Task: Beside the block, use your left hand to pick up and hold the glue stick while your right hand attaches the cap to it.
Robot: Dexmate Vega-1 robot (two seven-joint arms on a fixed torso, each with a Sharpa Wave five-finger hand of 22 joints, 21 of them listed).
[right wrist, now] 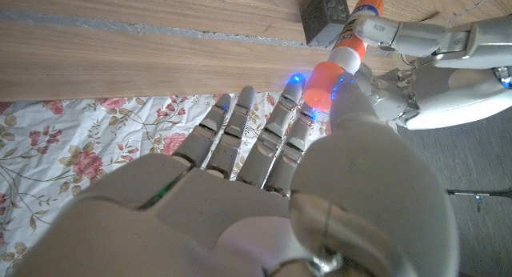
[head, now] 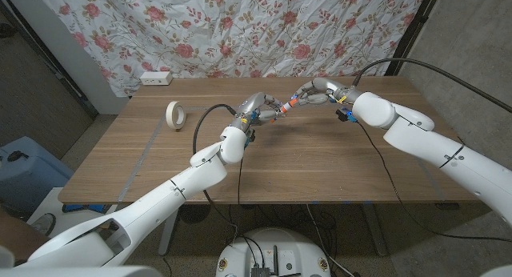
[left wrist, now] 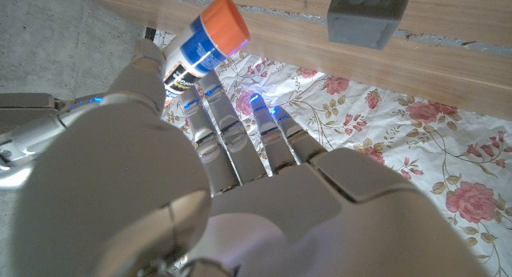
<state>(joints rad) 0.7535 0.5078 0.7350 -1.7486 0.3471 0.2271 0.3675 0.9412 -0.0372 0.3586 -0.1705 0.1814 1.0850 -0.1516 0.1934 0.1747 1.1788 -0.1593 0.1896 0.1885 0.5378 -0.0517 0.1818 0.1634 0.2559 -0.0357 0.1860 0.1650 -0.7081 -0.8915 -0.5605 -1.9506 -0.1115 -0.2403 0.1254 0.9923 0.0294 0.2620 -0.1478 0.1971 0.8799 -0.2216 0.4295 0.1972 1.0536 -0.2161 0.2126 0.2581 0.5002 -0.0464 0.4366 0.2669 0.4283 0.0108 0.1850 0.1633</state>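
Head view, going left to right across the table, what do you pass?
Tape roll → left hand → glue stick → cap → right hand.

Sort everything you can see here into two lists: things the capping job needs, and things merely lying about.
Job: glue stick in the left hand; orange cap in the right hand.
Lying about: tape roll, white power strip, blue container, grey block.

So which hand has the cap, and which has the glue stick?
The right hand pinches the orange cap; the left hand holds the glue stick.
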